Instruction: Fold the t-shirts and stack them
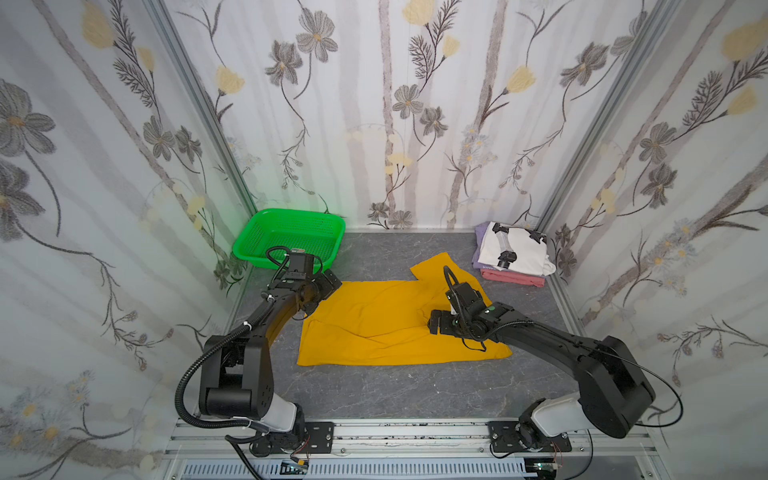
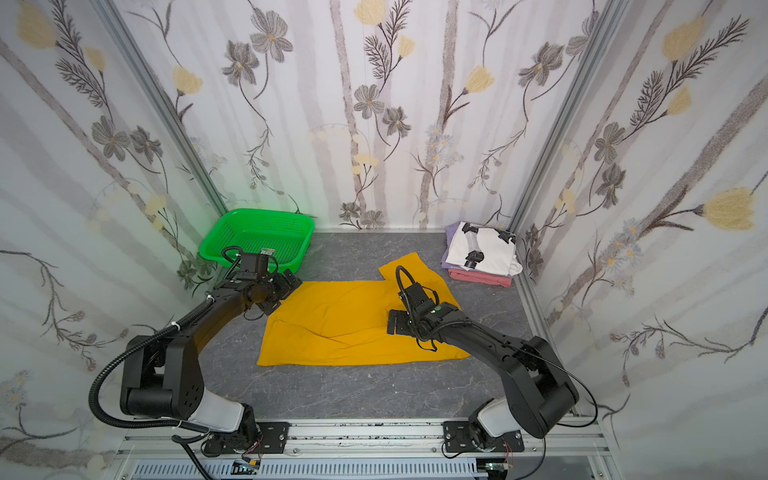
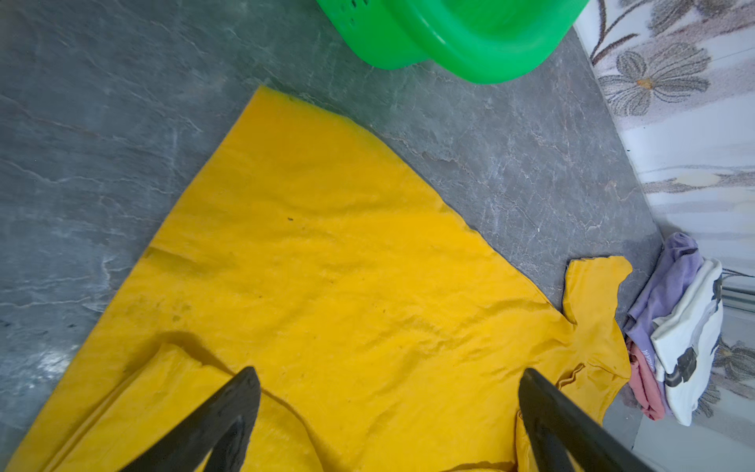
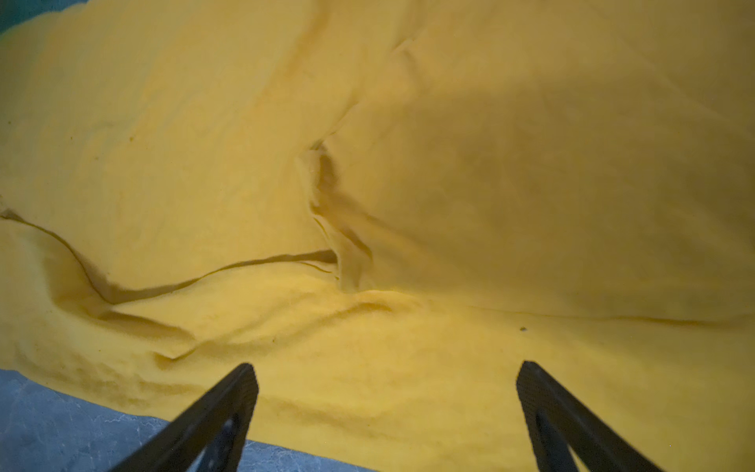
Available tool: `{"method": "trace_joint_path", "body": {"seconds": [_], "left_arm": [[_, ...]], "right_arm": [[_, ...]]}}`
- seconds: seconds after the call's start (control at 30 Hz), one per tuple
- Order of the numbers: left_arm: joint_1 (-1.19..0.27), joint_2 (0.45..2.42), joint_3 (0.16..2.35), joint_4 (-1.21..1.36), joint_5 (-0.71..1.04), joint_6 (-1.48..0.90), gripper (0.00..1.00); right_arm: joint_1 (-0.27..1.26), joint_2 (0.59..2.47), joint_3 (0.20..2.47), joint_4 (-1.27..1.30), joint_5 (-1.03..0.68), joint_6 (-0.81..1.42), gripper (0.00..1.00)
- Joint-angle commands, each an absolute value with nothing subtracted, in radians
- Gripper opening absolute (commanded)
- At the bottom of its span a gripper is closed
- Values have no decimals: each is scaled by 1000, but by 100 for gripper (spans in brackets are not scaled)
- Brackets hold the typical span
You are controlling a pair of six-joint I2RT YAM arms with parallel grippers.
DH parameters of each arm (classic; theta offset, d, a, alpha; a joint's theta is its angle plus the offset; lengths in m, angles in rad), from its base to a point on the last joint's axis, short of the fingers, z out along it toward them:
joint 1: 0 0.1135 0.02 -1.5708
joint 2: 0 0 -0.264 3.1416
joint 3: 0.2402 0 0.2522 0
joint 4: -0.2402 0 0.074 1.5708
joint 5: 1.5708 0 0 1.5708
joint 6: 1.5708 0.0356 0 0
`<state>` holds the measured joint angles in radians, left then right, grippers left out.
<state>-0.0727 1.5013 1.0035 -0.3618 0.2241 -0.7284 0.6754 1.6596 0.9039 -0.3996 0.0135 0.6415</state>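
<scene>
Plain mustard-yellow tee [image 1: 374, 324] under the black right pincer [image 4: 386, 367]; beyond it, white tee [image 1: 519, 249] with black figures, lavender tee [image 1: 481, 245], salmon-pink tee [image 1: 513, 277].

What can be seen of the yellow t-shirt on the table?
Plain mustard, soft creased cloth, the yellow t-shirt lies spread on the grey table. One sleeve sticks out toward the back wall; a strip along its near side is folded over. The left claw and right claw hang open over it, gripping nothing.
</scene>
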Motion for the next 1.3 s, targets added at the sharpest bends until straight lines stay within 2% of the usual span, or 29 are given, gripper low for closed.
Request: {"method": "trace_joint_path", "body": {"seconds": [0.0, 0.33, 0.53, 0.7, 0.8, 0.93, 1.1, 1.27], "left_arm": [[-58, 1474, 997, -379, 207, -706, 100], [-29, 1447, 979, -383, 201, -698, 100], [-30, 1473, 970, -407, 181, -703, 100], [-38, 1511, 964, -387, 193, -713, 100], [-44, 1533, 980, -385, 193, -720, 100], [-58, 1543, 1009, -392, 177, -721, 100], [-64, 1560, 1039, -411, 185, -713, 100], [-64, 1555, 1052, -429, 185, -695, 100]], "right_arm": [[727, 1730, 961, -500, 74, 604, 100], [914, 1853, 905, -601, 94, 699, 100], [1037, 1715, 653, -587, -16, 874, 100], [1081, 1530, 606, -649, -17, 960, 100], [996, 1489, 723, -725, 76, 877, 100], [798, 1514, 935, -716, 134, 669, 100], [507, 1692, 1126, -604, 93, 453, 100], [325, 1877, 1267, -542, 62, 376, 100]]}}
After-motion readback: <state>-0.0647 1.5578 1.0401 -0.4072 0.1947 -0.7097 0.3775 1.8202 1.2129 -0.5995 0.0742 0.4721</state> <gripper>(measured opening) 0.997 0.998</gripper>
